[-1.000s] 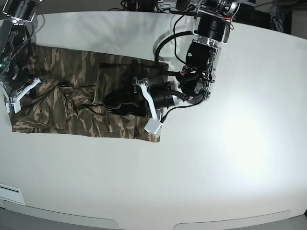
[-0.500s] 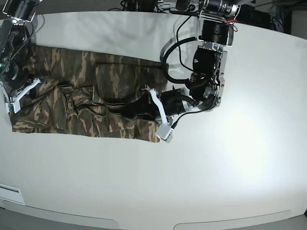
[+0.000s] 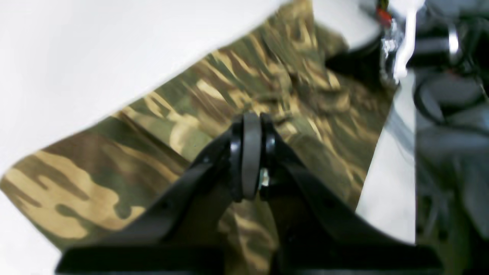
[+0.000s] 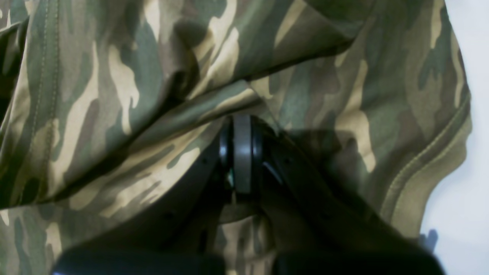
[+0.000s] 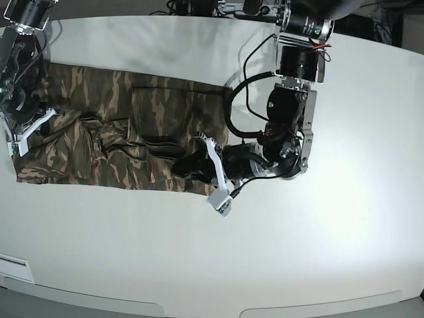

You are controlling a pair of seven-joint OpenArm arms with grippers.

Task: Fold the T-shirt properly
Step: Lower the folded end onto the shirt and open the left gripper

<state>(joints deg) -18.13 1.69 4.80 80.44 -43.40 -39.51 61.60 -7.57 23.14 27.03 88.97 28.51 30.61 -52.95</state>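
Note:
The camouflage T-shirt lies spread on the white table, rumpled through its middle and left part. My left gripper hovers low over the shirt's right edge. In the left wrist view this gripper is shut, pads pressed together, and the cloth lies flat under it. My right gripper hovers over the shirt's left end. The right wrist view shows it shut, with a raised fold of T-shirt running under its tips and a stitched hem to the right.
Bare white table surrounds the shirt on the right and in front. The left arm's black cable loops above the shirt's upper right corner. A white label sits at the table's front left edge.
My left gripper has shut and moved a little toward the front, still near the shirt's right edge. The right arm and the cloth have stayed put.

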